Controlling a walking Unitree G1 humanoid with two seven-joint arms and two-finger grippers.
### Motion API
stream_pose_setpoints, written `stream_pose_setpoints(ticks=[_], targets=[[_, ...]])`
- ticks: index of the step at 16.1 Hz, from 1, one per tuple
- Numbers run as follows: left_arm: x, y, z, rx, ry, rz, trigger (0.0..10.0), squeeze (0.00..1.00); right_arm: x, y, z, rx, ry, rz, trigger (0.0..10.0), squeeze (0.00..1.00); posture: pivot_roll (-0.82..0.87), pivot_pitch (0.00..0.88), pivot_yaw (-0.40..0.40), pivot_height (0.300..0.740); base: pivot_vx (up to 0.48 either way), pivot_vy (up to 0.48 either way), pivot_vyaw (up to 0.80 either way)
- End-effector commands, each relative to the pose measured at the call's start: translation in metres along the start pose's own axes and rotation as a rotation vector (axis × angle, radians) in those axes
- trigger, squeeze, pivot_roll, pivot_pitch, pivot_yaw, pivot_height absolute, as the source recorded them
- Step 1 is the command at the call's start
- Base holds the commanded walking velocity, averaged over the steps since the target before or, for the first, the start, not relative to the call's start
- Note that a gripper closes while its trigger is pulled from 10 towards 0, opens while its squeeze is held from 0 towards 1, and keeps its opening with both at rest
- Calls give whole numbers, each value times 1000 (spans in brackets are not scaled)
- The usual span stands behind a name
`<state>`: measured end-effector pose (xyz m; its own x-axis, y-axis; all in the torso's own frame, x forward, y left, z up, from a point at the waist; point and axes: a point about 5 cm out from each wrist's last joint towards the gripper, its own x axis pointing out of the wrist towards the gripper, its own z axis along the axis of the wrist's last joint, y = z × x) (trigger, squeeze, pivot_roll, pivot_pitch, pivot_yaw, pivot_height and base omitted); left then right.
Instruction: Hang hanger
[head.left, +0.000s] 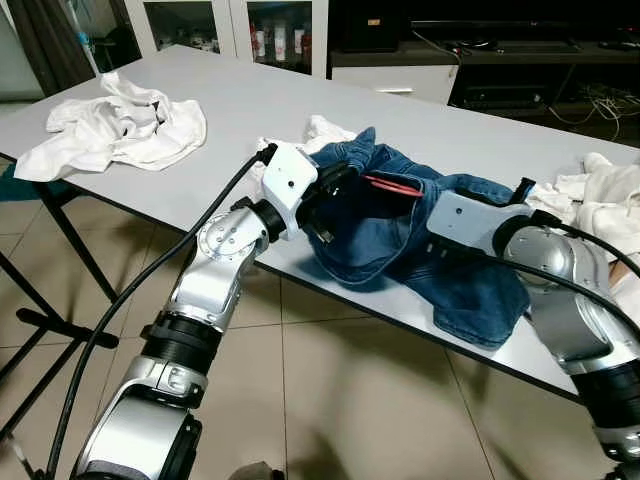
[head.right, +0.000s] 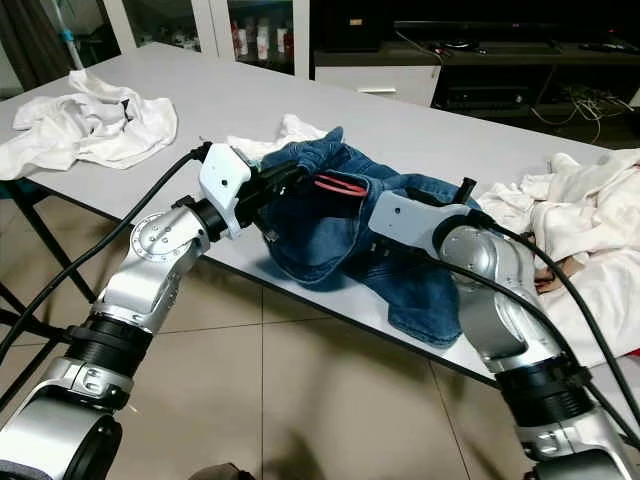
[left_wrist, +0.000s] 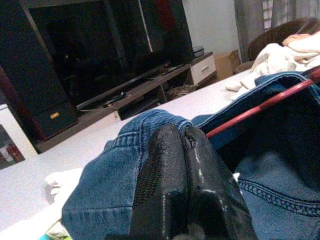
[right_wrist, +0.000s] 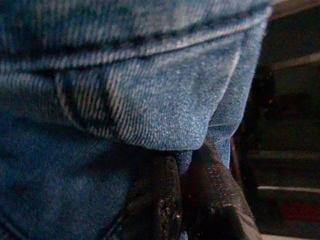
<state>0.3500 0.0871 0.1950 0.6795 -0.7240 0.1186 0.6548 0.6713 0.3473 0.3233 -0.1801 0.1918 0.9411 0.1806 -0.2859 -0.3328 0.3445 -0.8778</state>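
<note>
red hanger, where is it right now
The red hanger sits inside the waist opening of the blue jeans at the table's near edge, between the left gripper and right gripper.

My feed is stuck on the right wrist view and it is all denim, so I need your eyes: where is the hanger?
Observer: The red hanger sits inside the jeans, with its bar showing at the waist opening.
Operator: Is the left gripper on the cloth too?
Observer: Yes, the left gripper is shut on the waistband at the left side of that opening.
Operator: Are the jeans lying fully on the table?
Observer: No, part of them droops over the near edge of the table.
</note>
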Motion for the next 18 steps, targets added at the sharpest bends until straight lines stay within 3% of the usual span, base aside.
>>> stream_pose_setpoints(ticks=[1, 6, 9, 14, 18], targets=[[4, -4, 6, 13, -17, -17, 10000, 0, 1, -14, 5, 55, -20, -56, 10000, 0, -3, 0, 17, 723, 0, 0, 0], [7, -10, 6, 16, -22, -28, 10000, 0, 1, -27, 9, 162, -49, -80, 10000, 0, -5, 0, 13, 723, 0, 0, 0], [11, -21, 9, 28, -44, -50, 10000, 0, 2, -33, 13, 265, -88, -75, 10000, 0, 0, 0, 11, 723, 0, 0, 0], [20, -23, 25, 34, -119, -54, 10000, 0, 5, -20, 23, 329, -137, -35, 10000, 0, 4, 0, 14, 723, 0, 0, 0], [23, -33, 30, 27, -153, -96, 10000, 0, 4, -25, 23, 394, -170, -49, 10000, 0, -4, 0, 23, 723, 0, 0, 0]])
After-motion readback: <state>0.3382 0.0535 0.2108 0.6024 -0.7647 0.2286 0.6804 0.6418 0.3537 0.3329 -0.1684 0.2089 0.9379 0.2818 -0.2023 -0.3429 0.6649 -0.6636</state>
